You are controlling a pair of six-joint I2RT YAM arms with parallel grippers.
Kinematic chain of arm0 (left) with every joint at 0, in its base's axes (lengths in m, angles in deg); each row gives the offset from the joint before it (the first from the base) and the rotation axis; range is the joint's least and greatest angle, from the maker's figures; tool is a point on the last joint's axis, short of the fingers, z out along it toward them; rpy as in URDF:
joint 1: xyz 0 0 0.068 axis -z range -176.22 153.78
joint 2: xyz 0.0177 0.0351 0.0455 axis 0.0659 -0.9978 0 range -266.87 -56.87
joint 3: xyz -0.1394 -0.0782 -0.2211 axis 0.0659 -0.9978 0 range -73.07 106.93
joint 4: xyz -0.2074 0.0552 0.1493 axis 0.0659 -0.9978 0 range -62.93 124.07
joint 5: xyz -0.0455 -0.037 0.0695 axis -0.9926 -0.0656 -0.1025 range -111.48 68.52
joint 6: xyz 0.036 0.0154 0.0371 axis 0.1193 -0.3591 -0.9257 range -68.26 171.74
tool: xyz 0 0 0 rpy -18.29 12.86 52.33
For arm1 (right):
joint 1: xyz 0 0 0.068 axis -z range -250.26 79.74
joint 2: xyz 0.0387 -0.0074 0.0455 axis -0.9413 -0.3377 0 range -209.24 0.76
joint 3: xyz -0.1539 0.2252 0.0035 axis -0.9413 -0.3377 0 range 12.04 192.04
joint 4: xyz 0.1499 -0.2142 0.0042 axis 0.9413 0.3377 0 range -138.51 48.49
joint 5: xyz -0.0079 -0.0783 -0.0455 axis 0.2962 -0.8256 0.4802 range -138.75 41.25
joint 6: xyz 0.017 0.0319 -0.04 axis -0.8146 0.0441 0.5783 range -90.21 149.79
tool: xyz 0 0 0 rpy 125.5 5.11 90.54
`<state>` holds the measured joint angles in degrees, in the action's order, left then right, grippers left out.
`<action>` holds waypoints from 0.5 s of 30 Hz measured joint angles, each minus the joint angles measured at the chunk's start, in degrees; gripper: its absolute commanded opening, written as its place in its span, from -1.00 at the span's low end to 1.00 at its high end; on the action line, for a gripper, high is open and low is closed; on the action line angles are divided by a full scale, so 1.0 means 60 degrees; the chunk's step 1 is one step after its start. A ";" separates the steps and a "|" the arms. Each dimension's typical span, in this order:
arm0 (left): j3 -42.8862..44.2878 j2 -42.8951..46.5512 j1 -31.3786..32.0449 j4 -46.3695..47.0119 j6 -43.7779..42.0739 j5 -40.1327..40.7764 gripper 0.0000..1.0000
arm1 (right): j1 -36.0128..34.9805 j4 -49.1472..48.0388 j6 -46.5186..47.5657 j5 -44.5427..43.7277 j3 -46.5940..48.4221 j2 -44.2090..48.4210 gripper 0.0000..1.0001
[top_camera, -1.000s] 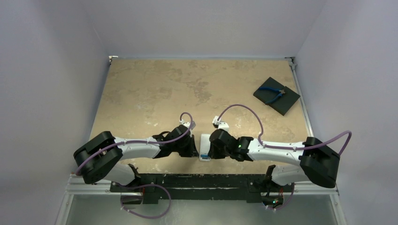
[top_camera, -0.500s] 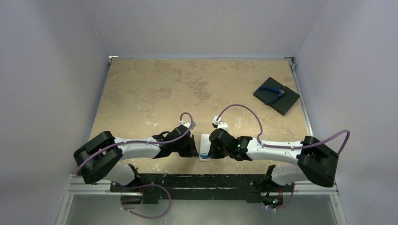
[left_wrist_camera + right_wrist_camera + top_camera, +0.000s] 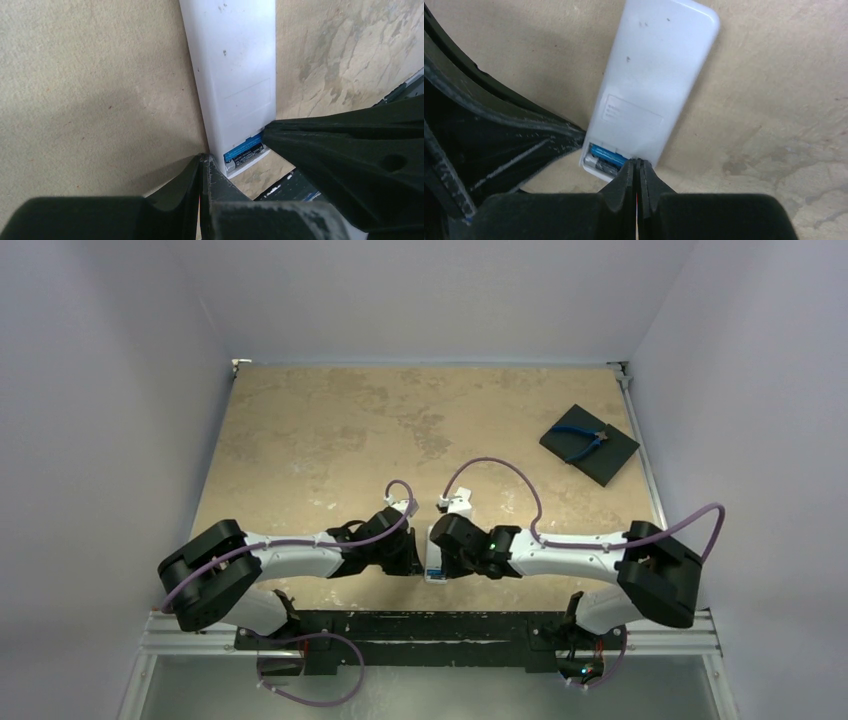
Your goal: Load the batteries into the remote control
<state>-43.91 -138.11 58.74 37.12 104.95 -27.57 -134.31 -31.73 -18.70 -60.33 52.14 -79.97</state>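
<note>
- The left gripper, pinched shut and holding nothing, touches the near-left corner of the remote control, probably to brace it.
- The remote lies back-up at the middle of the desk's near edge. The blue battery and dark battery sit side by side in its open near end.
- The right gripper, closed and empty, has its tips against that compartment, likely pressing the batteries home.
- Whether they are fully seated is hard to tell. From above, the right gripper covers much of the remote.

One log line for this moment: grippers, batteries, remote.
left gripper: shut, beside remote control | right gripper: shut, at its battery end | batteries: both in compartment, uncovered
</note>
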 measured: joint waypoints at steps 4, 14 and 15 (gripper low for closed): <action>0.0066 -0.0051 0.0058 -0.0033 0.0000 0.0051 -0.97 | -0.0353 0.0525 0.0186 -0.0423 0.0619 -0.0619 -1.00; 0.0062 -0.0047 0.0076 -0.0033 0.0004 0.0069 -0.97 | -0.1024 0.2222 0.0481 -0.1494 0.2124 -0.1829 -1.00; 0.0062 -0.0044 0.0076 -0.0036 0.0000 0.0073 -0.97 | -0.1038 0.2288 0.0477 -0.1534 0.2175 -0.1858 -1.00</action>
<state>-43.53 -138.37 59.20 36.90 104.95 -27.13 -140.54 -18.01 -15.83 -69.53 65.19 -91.12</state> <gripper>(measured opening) 0.017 0.055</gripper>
